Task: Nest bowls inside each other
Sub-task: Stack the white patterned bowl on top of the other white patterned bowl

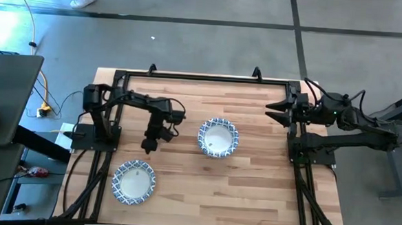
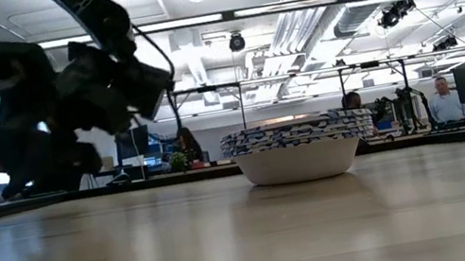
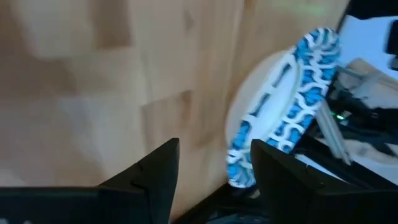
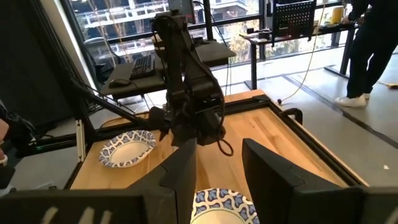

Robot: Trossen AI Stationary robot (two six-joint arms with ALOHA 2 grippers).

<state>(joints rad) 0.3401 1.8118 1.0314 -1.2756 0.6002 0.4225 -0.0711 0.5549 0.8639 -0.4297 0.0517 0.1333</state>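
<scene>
A stack of nested blue-and-white rimmed bowls stands on its base at the table's middle. A single bowl of the same kind rests near the table's near left corner. My left gripper is open above the table between the two, left of the stack, and holds nothing. My right gripper is open and waits by the table's far right edge.
A black metal frame runs around the wooden table top. Bare wood lies near and right of the stack. Beyond the table is a room with desks and people.
</scene>
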